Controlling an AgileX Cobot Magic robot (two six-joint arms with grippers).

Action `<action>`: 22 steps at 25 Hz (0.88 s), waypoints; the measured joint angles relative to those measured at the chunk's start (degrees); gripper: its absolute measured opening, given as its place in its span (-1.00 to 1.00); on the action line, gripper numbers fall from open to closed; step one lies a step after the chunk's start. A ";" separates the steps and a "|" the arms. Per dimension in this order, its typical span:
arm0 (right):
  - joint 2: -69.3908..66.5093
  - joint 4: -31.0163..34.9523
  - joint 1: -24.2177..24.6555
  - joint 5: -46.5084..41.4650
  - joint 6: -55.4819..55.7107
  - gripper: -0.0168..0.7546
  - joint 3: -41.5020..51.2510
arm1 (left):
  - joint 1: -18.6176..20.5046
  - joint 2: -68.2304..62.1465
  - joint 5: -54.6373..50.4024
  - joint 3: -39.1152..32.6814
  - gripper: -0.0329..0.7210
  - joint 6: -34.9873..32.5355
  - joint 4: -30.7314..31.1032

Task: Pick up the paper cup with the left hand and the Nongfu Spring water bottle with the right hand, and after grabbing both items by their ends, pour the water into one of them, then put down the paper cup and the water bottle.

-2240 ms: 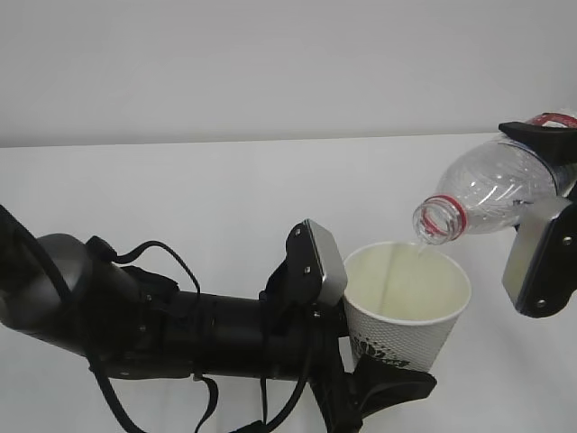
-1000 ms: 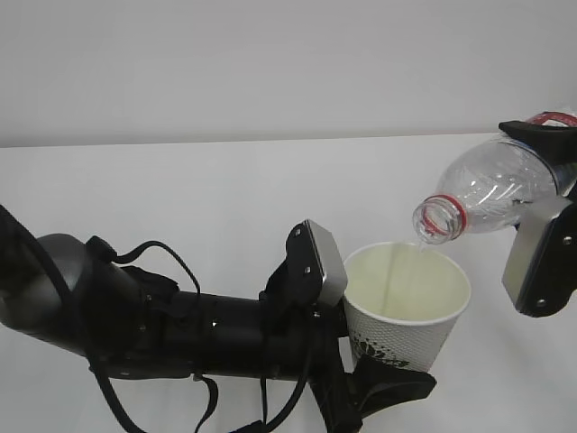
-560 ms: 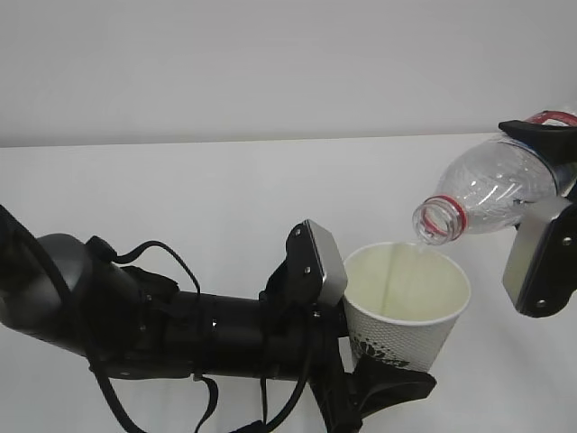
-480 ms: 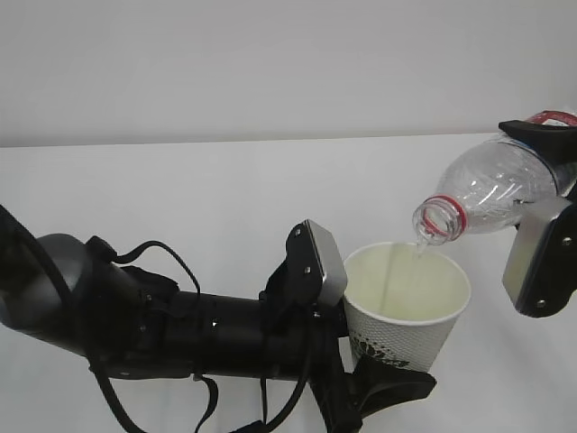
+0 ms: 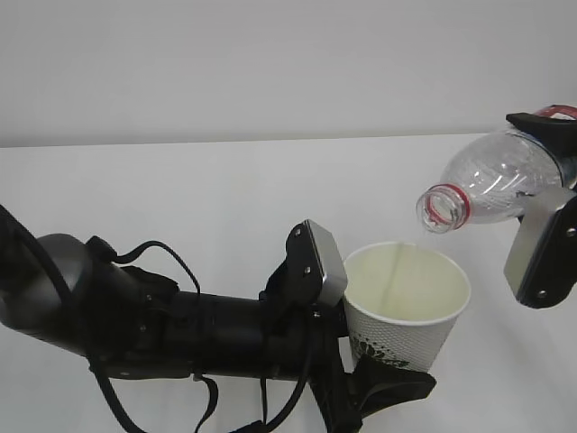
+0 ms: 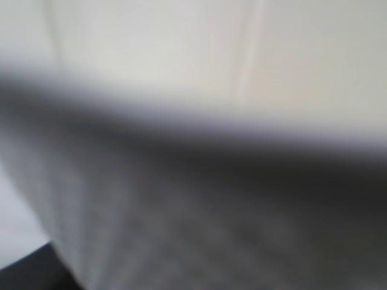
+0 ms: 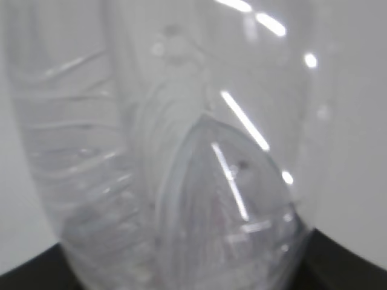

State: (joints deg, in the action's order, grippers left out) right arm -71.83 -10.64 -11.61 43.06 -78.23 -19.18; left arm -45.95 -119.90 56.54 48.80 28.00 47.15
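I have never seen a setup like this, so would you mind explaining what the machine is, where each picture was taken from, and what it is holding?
This is a robot with two black arms, each ending in a claw. The wide picture comes from a camera in front of the white table. The other two come from cameras on the wrists, so close that they are blurry. The left claw holds a paper cup upright; its wrist picture shows mostly the cup's wall. The right claw holds a clear, capless water bottle around its body, tilted with its mouth just above the cup. That wrist picture shows the ribbed bottle up close. Nothing else shows on the table.
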 joint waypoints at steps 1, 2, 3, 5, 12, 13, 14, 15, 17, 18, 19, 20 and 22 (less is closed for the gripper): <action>0.00 0.11 0.00 0.00 0.00 0.18 0.00 | 0.00 0.00 0.00 0.00 0.46 0.00 0.00; 0.00 0.11 0.00 0.00 0.00 0.18 0.00 | 0.00 0.00 0.00 0.00 0.46 0.00 0.00; 0.00 0.11 0.00 0.00 0.00 0.18 0.00 | 0.00 0.00 0.00 0.00 0.46 0.00 0.00; 0.00 0.11 0.00 0.00 -0.09 0.18 0.00 | 0.00 0.00 0.00 0.00 0.46 0.00 0.00; 0.00 0.11 0.00 0.00 -0.09 0.18 0.00 | 0.00 0.00 -0.04 0.00 0.46 0.00 0.00; 0.00 0.11 0.00 0.03 -0.09 0.18 0.00 | 0.00 0.00 -0.04 0.00 0.46 0.00 0.00; 0.00 0.11 0.00 0.12 -0.09 0.18 0.00 | 0.00 0.00 -0.04 0.00 0.46 0.00 0.00; 0.00 0.11 0.00 0.25 -0.09 0.18 0.00 | 0.00 0.00 -0.04 0.00 0.46 0.00 0.00; 0.00 0.11 0.00 0.61 -0.13 0.18 0.00 | 0.00 0.00 -0.04 0.00 0.46 0.00 0.00; 0.00 0.11 0.00 0.70 -0.13 0.18 0.00 | 0.00 0.00 -0.04 0.00 0.46 0.00 0.00; 0.00 0.11 0.00 0.75 -0.13 0.18 0.00 | 0.00 0.00 -0.04 0.00 0.46 0.00 0.00; 0.00 0.11 0.00 0.84 -0.13 0.18 0.00 | 0.00 0.00 -0.04 0.00 0.46 0.00 0.00; 0.00 0.11 0.00 0.88 -0.13 0.18 0.00 | 0.00 0.00 -0.04 0.00 0.46 0.00 0.00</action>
State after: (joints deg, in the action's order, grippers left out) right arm -71.83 -10.52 -11.61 43.94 -78.36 -19.18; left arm -45.95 -119.90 56.50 48.80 28.00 47.15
